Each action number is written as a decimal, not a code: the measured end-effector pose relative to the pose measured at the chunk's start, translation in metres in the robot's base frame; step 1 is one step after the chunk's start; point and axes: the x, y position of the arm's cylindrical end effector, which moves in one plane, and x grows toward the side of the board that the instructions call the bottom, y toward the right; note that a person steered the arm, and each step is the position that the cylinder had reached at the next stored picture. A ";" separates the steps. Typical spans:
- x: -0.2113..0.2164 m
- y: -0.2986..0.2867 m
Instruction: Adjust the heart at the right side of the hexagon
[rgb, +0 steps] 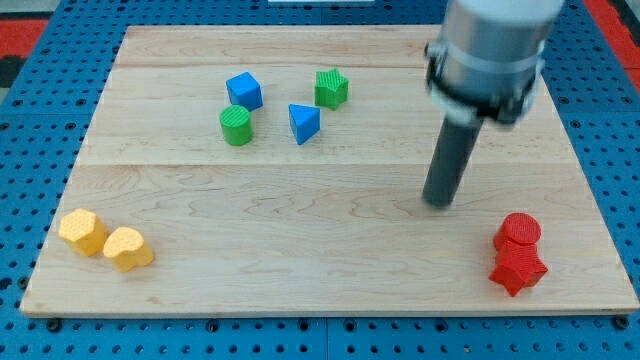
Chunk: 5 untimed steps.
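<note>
A yellow heart (128, 249) lies near the board's bottom left corner. It touches a yellow hexagon (82, 231) and sits on the hexagon's right. My tip (438, 203) is on the board in the right half of the view, far to the right of both yellow blocks and touching no block. The rod leans up to the arm's grey body at the view's top right.
A red cylinder (518, 231) and a red star (518, 268) sit together below and right of the tip. A blue cube (244, 91), green cylinder (236, 126), blue triangle (303, 123) and green star (331, 88) cluster at top centre. The wooden board (300, 200) lies on blue pegboard.
</note>
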 end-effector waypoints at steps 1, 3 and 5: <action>0.078 -0.076; 0.086 -0.188; 0.027 -0.256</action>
